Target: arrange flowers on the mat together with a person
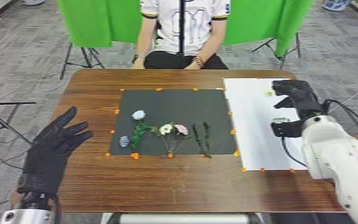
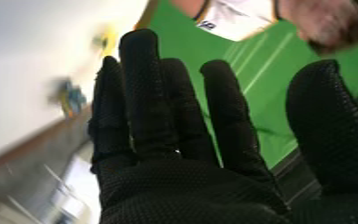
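In the head view, flowers are being supported by the dark mat, between the table's left edge and the white sheet. The white and pink blooms are being aimed at the far edge, their long axes running near to far. The left hand, its fingers spread and released, is being held at the left edge; the right hand, over the sheet. In the right wrist view, straight, released fingers are being shown before green cloth.
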